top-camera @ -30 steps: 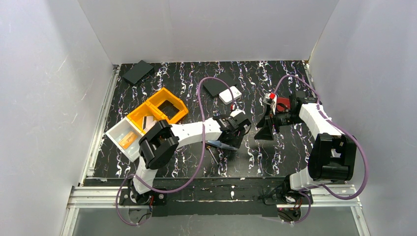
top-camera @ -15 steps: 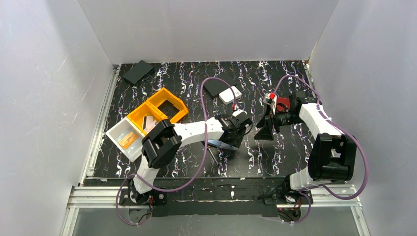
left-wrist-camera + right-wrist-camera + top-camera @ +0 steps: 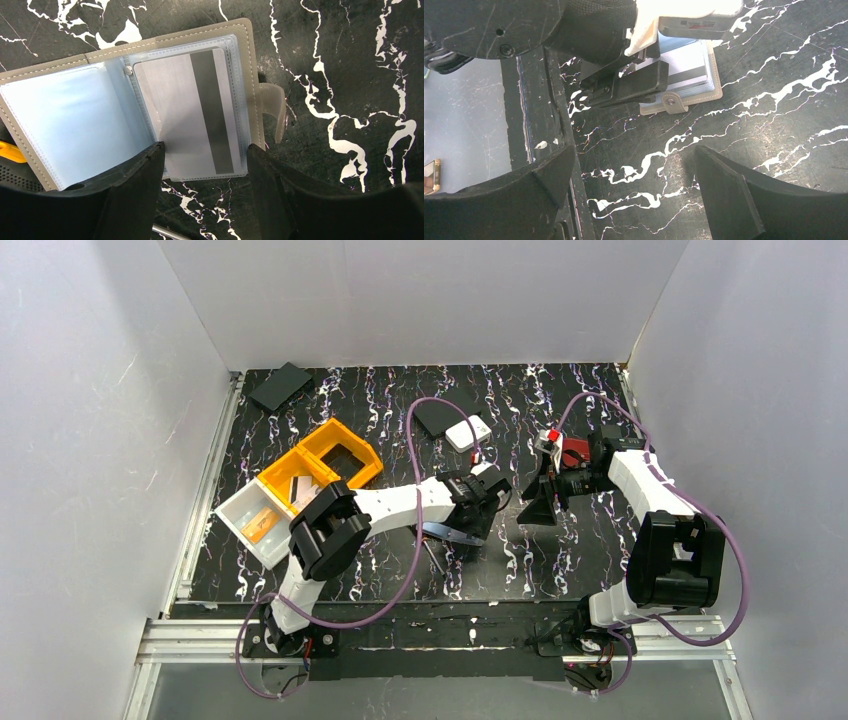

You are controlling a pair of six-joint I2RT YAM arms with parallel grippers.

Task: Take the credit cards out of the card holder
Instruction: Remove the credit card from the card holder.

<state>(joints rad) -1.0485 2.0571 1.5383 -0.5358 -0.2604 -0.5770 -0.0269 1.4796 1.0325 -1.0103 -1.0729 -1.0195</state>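
The card holder (image 3: 249, 60) lies open and flat on the black marbled table, its snap tab (image 3: 274, 112) sticking out to the right. Its left half is pale blue. The right half holds a clear sleeve with a greyish credit card (image 3: 185, 115) that has a dark stripe. My left gripper (image 3: 202, 152) is open, its fingertips (image 3: 150, 160) standing at either side of the sleeve's lower end. From above, the left gripper (image 3: 465, 528) covers most of the holder (image 3: 440, 533). My right gripper (image 3: 634, 165) hangs open over bare table, short of the holder (image 3: 711, 92).
A screwdriver lies just beside the holder, with its yellow handle (image 3: 10, 151) and metal shaft (image 3: 170, 234) showing. Yellow bins (image 3: 325, 462) and a white bin (image 3: 248, 515) stand at the left. A white square box (image 3: 467, 433) and flat black rectangles (image 3: 280, 386) lie at the back.
My left gripper's fingers have come somewhat closer together over the holder, and the left arm has shifted slightly right. The right arm has not moved.
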